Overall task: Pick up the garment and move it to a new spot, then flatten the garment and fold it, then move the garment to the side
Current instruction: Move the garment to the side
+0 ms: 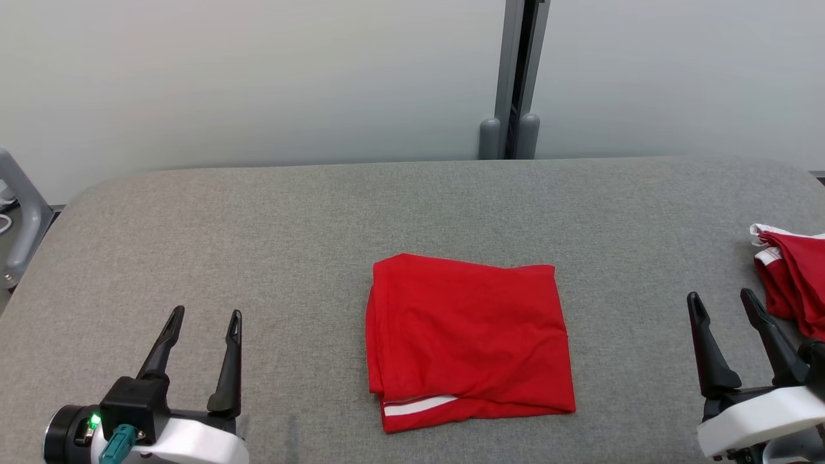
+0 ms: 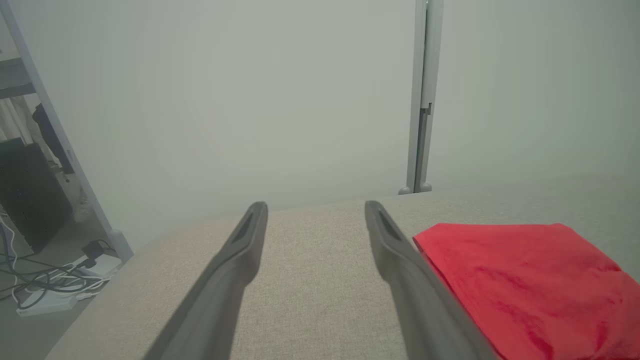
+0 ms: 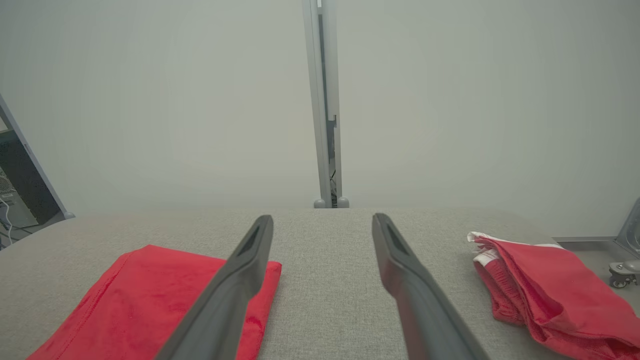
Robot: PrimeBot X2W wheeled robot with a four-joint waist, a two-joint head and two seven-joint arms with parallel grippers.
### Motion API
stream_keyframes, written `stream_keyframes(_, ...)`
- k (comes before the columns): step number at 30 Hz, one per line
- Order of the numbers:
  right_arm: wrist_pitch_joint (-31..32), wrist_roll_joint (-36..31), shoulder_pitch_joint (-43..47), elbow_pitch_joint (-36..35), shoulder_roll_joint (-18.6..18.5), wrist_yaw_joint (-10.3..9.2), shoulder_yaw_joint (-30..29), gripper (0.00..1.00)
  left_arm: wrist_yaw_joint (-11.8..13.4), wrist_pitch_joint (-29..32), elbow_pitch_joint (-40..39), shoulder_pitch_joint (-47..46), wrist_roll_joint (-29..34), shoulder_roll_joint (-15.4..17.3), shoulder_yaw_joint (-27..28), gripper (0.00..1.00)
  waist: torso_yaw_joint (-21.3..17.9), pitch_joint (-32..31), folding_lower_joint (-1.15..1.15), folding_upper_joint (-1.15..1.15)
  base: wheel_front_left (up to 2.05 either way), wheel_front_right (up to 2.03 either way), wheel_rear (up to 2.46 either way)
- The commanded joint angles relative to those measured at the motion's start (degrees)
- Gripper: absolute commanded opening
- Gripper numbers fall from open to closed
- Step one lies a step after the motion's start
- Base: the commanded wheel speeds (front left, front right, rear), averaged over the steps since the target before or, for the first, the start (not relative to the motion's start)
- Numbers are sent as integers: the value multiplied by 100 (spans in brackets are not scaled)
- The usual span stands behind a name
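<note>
Grippers, count two: left gripper (image 1: 207, 314) and right gripper (image 1: 720, 296), both empty with fingers spread apart, at the near corners of the grey table (image 1: 290, 219). One folded red garment (image 1: 467, 341) lies flat at table centre, between them. It is near-square with no clear long axis, and its white-striped edge faces the robot. One second red garment (image 1: 796, 283) lies bunched at the right edge.

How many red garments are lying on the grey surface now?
2. One folded red garment lies in the middle of the grey surface. A second, bunched red garment lies at the surface's right edge, beside the right gripper; the head view cuts part of it off.
</note>
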Motion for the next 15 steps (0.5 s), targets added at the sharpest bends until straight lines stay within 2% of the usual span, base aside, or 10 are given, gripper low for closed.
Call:
stream_keyframes(1,23,-36,57,-21,0,-2,-22,100,42,23,-15,52,-36,29,22,100,-4,-9,0,0,0,0,0)
stream_keyframes(15,61,-69,-1,66,27,-2,15,100,80,122,50,42,-117,40,-15,100,-30,-61,0,0,0,0,0)
